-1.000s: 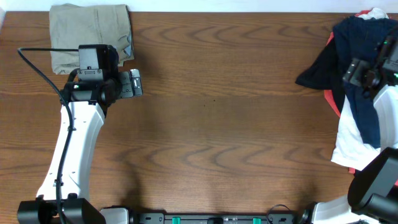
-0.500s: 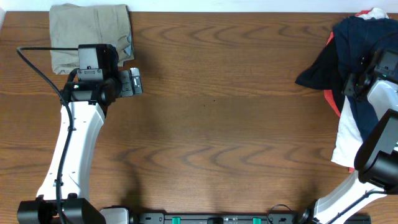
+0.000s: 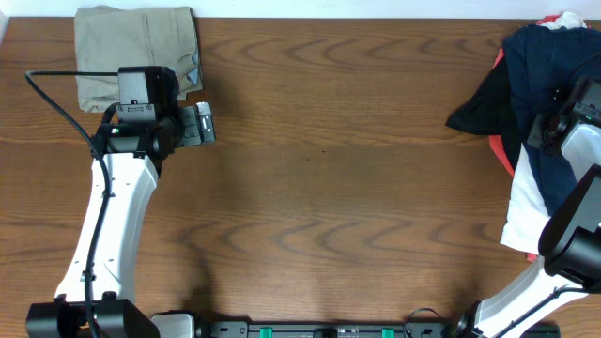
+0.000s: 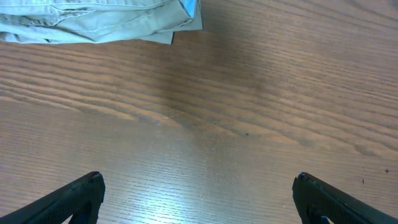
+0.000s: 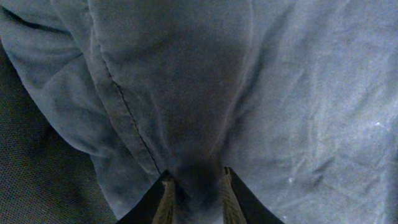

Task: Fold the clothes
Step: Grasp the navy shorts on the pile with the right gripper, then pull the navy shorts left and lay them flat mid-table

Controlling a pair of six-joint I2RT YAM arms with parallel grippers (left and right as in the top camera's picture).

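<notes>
The clothes, a pair of dark navy shorts (image 3: 522, 66), lie crumpled on top of a heap at the table's right edge. In the overhead view my right gripper (image 3: 552, 116) is pressed down into them. Blue cloth (image 5: 186, 81) fills the right wrist view, with a seam running across it. There the right gripper (image 5: 196, 177) has its jaws close together, and a fold of the navy fabric is pinched between the fingers (image 5: 165, 200). My left gripper (image 3: 205, 125) hovers open over bare wood at the far left. Nothing lies between the jaws of the left gripper (image 4: 198, 180).
A folded tan khaki garment (image 3: 131, 52) lies at the back left corner, just behind the left gripper; its edge (image 4: 93, 22) shows in the left wrist view. Under the shorts are a white garment (image 3: 531, 211) and a red one (image 3: 502, 150). The wooden table (image 3: 329, 188) stretches between the arms.
The right gripper has pushed further right into the heap and its jaws have closed onto the navy fabric. The left arm has not moved.
</notes>
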